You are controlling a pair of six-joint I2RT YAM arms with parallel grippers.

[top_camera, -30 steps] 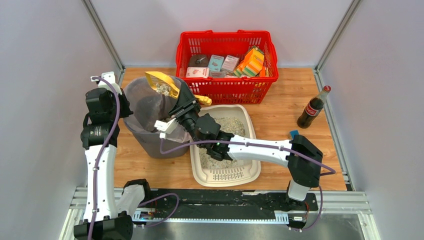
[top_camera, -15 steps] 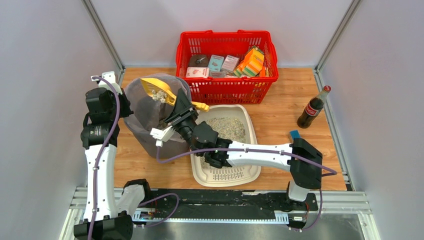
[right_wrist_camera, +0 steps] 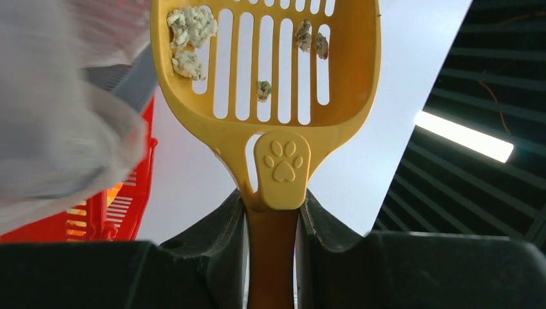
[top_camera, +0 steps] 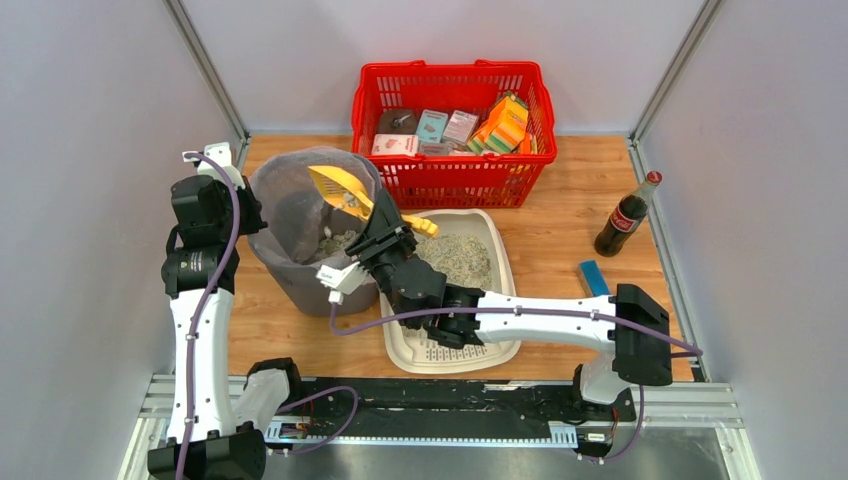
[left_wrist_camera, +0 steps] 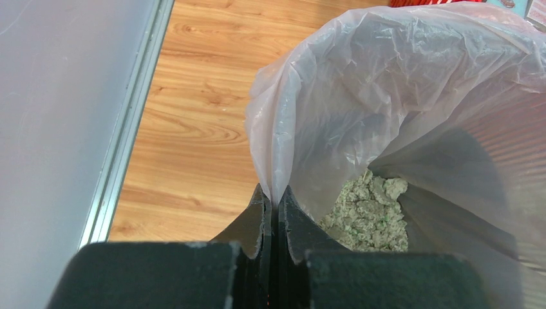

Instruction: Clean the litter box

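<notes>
The litter box (top_camera: 470, 355) lies on the table just right of the grey bin (top_camera: 300, 285), its slotted end near and the granules heaped at its far end, close to the red basket (top_camera: 450, 185); the right arm reaches across it. The right gripper (right_wrist_camera: 272, 199) is clamped on the handle of the yellow scoop (right_wrist_camera: 267, 64), whose slotted blade is held tilted above the far right part of the bin's mouth. The left gripper (left_wrist_camera: 271, 199) is pinched together on the edge of the bag (left_wrist_camera: 399, 84) at the bin's left side, holding the liner open. A heap of clumps (left_wrist_camera: 370, 209) lies at the bottom of the bag; a few bits (right_wrist_camera: 187, 29) cling to the scoop's slots. The step in hand looks like the dumping of a scoopful. Next, probably, a shake or steeper tip over the bag to free those bits; then the scoop goes back right and down into the granules, clear of the bin's rim.
</notes>
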